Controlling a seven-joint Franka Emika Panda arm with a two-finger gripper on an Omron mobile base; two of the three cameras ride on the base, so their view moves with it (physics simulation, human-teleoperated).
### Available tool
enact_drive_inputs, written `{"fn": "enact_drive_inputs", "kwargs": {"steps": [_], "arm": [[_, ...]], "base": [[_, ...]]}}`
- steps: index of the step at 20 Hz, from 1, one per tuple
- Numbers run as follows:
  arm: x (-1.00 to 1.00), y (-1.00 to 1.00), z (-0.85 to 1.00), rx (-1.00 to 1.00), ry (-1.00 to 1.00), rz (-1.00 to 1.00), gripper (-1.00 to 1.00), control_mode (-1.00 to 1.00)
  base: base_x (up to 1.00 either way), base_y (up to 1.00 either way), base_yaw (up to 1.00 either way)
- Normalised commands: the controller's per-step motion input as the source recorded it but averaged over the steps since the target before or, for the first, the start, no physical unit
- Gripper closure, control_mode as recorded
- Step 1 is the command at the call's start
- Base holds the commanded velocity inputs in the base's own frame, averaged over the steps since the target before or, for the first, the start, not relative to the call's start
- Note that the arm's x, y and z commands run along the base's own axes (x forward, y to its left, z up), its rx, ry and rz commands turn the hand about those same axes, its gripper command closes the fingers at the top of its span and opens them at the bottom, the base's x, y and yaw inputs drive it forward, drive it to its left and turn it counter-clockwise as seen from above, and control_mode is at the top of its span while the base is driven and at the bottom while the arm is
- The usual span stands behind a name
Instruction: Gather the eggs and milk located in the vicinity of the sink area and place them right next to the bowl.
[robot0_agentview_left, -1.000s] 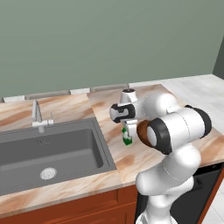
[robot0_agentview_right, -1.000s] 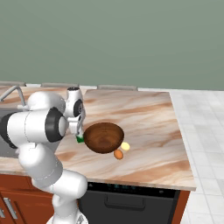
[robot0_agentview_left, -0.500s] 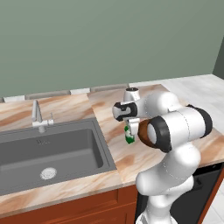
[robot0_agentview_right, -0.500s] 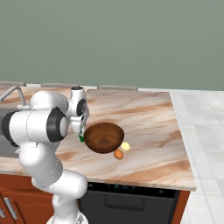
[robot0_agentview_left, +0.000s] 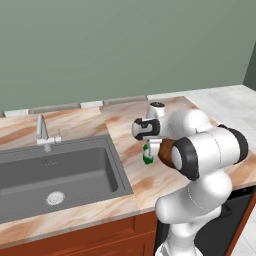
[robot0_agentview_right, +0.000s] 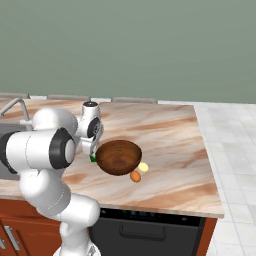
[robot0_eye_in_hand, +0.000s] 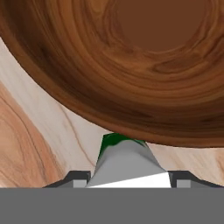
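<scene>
On the marble counter (robot0_agentview_right: 170, 140), noted left to right. At 9 o'clock of the left base view: dark grey sink (robot0_agentview_left: 55, 172), round drain in its floor, slim silver tap (robot0_agentview_left: 42, 131) at its back edge. Near centre of that view: gripper (robot0_agentview_left: 148, 152) pointing down, fingers narrowed and clamped on the milk (robot0_agentview_left: 147, 155), a small white carton with green showing below the fingers. Cannot tell whether the carton's base touches the counter. In the right base view: same carton (robot0_agentview_right: 93, 158) just beside the bowl (robot0_agentview_right: 118, 156), at its 9 o'clock. Brown wooden bowl upright, reddish-brown inside. At the bowl's 4 to 5 o'clock: pale yellowish egg (robot0_agentview_right: 143, 167) against the rim, orange egg (robot0_agentview_right: 135, 176) just below it, close together. In the hand view: carton top (robot0_eye_in_hand: 127, 164) between the two dark fingertips, bowl wall (robot0_eye_in_hand: 131, 70) looming at 12 o'clock.
</scene>
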Motion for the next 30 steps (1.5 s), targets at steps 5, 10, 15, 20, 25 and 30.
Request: {"fn": "enact_drive_inputs", "kwargs": {"steps": [5, 10, 15, 20, 25, 30], "arm": [[0.0, 0.0, -0.02, 0.06, 0.0, -0.07, 1.0, -1.0], [0.0, 0.0, 0.0, 0.0, 0.0, -0.02, 1.0, -1.0], [0.0, 0.0, 0.0, 0.0, 0.0, 0.0, -1.0, -1.0], [0.0, 0.0, 0.0, 0.0, 0.0, 0.0, -1.0, -1.0], [0.0, 0.0, 0.0, 0.0, 0.0, 0.0, -1.0, -1.0], [0.0, 0.0, 0.24, 0.0, 0.0, 0.0, -1.0, -1.0]], "base": [[0.0, 0.0, 0.0], [0.0, 0.0, 0.0], [0.0, 0.0, 0.0], [0.0, 0.0, 0.0], [0.0, 0.0, 0.0], [0.0, 0.0, 0.0]]}}
